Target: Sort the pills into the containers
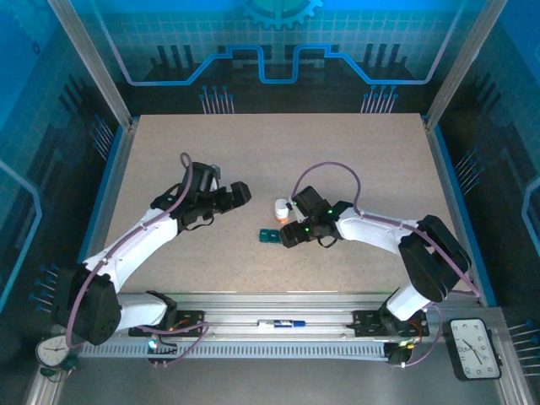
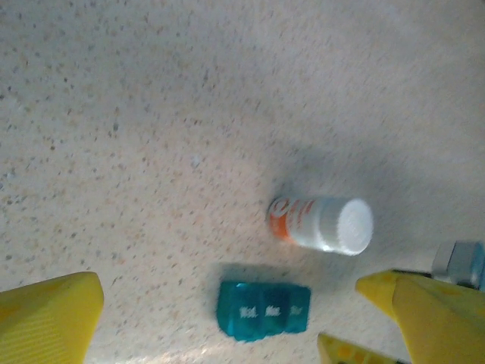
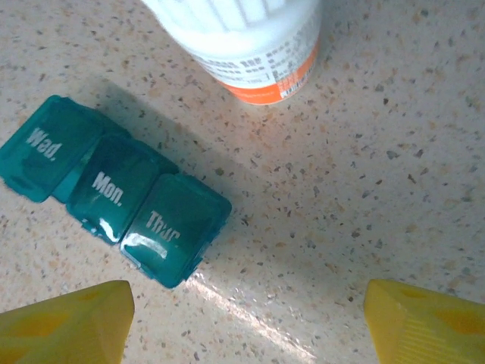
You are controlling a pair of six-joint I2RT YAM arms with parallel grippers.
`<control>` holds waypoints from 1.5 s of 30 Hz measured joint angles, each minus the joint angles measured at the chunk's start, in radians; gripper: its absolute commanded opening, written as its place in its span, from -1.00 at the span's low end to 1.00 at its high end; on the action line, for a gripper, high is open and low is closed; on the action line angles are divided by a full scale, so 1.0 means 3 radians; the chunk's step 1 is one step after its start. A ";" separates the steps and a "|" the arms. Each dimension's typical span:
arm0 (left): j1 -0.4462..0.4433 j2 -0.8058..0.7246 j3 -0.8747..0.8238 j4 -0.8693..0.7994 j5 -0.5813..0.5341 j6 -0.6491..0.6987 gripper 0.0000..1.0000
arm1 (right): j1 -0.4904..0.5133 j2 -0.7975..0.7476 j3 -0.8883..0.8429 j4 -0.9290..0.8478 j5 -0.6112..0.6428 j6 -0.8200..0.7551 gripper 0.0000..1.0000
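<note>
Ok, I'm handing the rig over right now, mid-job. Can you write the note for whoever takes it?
Left gripper: open, empty, hovering left of the items.
Right gripper: open, empty, low over the table near the box.
Things: small dark teal plastic pill box, three compartments, lies on the speckled table; lids look shut. White-capped orange bottle is beside it, not touching, cap on.
Done: nothing sorted that I can see.
Left: open bottle and box, move pills into the compartments.

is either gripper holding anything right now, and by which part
Nothing is held. The left gripper and the right gripper are both open above the table, and the pill box and bottle are untouched.
</note>
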 measured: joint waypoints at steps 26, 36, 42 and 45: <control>-0.0829 0.0415 -0.0111 -0.0551 -0.0580 0.0477 0.98 | 0.0000 0.0300 0.0069 0.0237 0.0051 0.0364 0.57; -0.1034 0.0772 -0.0113 -0.0575 -0.0771 0.0568 0.98 | 0.0000 0.0308 0.0069 0.0244 0.0047 0.0364 0.55; -0.1039 0.0885 -0.0136 -0.0507 -0.0818 0.0568 0.98 | 0.0000 0.0322 0.0069 0.0264 0.0036 0.0364 0.54; -0.1040 0.0918 -0.0139 -0.0478 -0.0861 0.0568 0.98 | 0.0000 0.0323 0.0069 0.0266 0.0033 0.0364 0.53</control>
